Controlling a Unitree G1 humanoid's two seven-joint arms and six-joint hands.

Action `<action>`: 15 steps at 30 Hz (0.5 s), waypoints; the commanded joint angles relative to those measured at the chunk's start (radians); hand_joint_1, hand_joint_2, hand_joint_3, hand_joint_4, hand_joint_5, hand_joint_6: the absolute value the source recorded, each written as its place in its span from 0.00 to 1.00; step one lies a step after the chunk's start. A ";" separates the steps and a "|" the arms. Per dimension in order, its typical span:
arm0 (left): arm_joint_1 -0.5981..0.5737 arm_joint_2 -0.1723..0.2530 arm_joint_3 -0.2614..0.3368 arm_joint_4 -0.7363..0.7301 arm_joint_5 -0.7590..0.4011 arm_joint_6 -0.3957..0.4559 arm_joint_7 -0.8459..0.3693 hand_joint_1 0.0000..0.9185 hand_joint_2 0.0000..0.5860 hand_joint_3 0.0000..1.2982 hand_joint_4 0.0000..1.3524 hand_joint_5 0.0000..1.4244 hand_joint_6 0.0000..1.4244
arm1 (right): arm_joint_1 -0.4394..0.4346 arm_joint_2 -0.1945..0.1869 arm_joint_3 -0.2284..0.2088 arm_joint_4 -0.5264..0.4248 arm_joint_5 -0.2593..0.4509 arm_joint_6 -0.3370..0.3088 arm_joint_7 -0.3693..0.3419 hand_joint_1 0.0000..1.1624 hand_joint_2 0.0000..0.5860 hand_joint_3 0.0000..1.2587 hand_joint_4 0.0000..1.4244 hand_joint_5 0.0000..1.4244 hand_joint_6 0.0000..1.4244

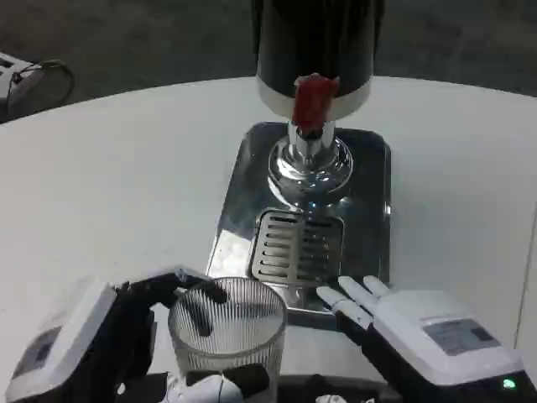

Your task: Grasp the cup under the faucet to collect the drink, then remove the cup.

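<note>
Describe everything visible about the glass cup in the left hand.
The cup is a clear, vertically ribbed tumbler, glass by its look, upright and apparently empty. It sits at the near edge of the picture, in front of the steel drip tray, not under the faucet. The left hand holds it: dark fingers wrap its left side and rim, and another crosses its lower front. The right hand lies apart, beside it.

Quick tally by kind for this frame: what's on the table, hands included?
Drink dispenser with red tap handle: 1
Metal drip tray: 1
Ribbed glass cup: 1
Robot hands: 2, left hand gripping the cup, right hand beside the tray
Total: 5
</note>
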 commanded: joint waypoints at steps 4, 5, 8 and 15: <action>-0.015 -0.006 0.011 0.000 -0.005 -0.016 0.021 0.45 0.05 0.83 0.85 0.95 1.00 | -0.014 -0.001 -0.003 0.012 0.005 -0.008 0.011 0.25 0.76 0.07 0.00 0.00 0.03; -0.017 -0.006 0.012 0.001 -0.005 -0.015 0.021 0.45 0.05 0.83 0.85 0.95 1.00 | -0.016 -0.001 -0.002 0.013 0.004 -0.009 0.011 0.25 0.76 0.07 0.00 0.00 0.03; -0.023 -0.006 0.013 0.004 -0.005 -0.011 0.019 0.45 0.05 0.83 0.85 0.95 1.00 | -0.018 -0.001 -0.001 0.017 0.006 -0.008 0.012 0.25 0.76 0.07 0.00 0.00 0.03; -0.036 -0.008 0.013 0.015 -0.004 -0.009 0.024 0.45 0.05 0.82 0.85 0.95 1.00 | -0.023 0.000 -0.008 0.020 0.011 -0.003 0.012 0.25 0.76 0.07 0.00 0.00 0.03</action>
